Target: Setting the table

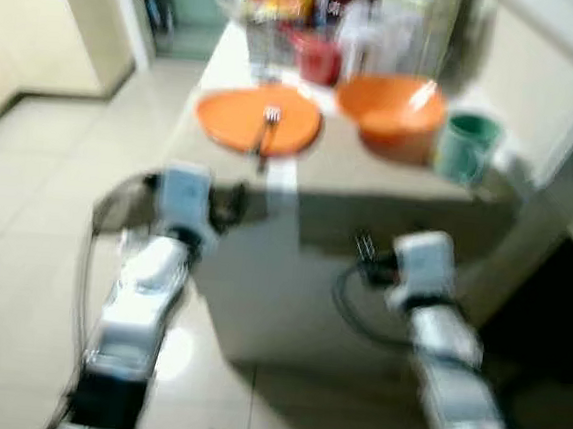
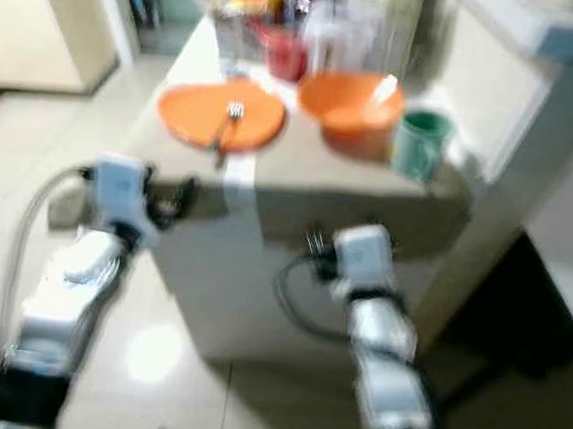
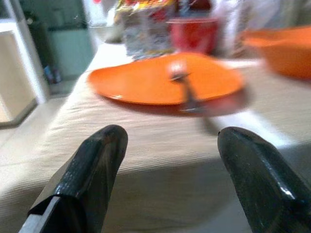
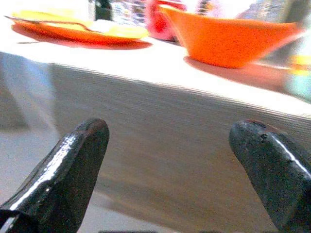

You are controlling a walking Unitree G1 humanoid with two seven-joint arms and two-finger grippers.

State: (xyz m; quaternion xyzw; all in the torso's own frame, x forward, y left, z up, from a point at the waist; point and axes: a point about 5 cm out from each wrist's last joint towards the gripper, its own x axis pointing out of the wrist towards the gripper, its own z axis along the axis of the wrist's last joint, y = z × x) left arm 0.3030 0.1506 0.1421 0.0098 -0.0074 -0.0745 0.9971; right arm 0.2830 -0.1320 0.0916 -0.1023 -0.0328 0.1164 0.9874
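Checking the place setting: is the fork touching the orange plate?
Touching. In the left wrist view the fork lies on the orange plate, handle reaching over its near rim.

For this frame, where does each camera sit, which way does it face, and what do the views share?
Left and right eye views: on the head, looking forward and down at the table; both silver arms show.
Left wrist view: along the open left gripper toward the orange plate and fork.
Right wrist view: along the open right gripper, low against the table's front, toward the orange bowl.
Shared: plate, fork and bowl.
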